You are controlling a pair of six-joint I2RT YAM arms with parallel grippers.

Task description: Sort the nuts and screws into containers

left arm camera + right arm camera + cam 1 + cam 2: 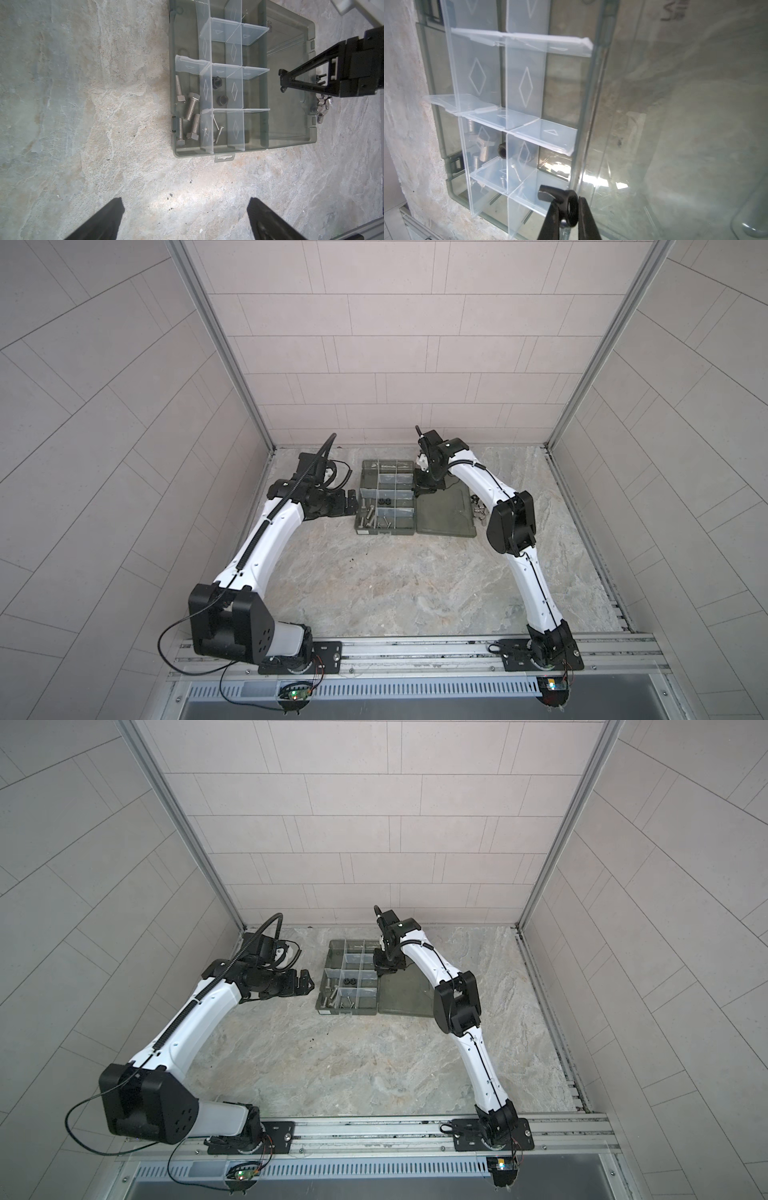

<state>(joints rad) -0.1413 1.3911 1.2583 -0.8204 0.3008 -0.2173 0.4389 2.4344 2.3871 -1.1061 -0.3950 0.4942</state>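
Note:
The smoky organiser case [384, 532] [347, 1011] [218, 150] lies open, its containers set off by pale dividers. Several silver screws [192, 106] [365, 519] fill a corner compartment, and thin ones [217, 131] lie beside them. Two black nuts [217, 82] [384, 502] [350, 982] share a middle compartment. My right gripper [424, 493] [384, 969] [282, 81] [569, 199] is shut on a black wing nut [572, 207], held above the case close to the wall between divided half and lid. My left gripper [351, 502] [307, 982] [186, 202] stands open and empty, left of the case.
The flat lid half [446, 514] [405, 994] [291, 124] lies to the right of the compartments. A small heap of silver wing nuts [478, 510] [323, 104] sits on the marbled table beyond the lid, with a few black ones [321, 78] beside it.

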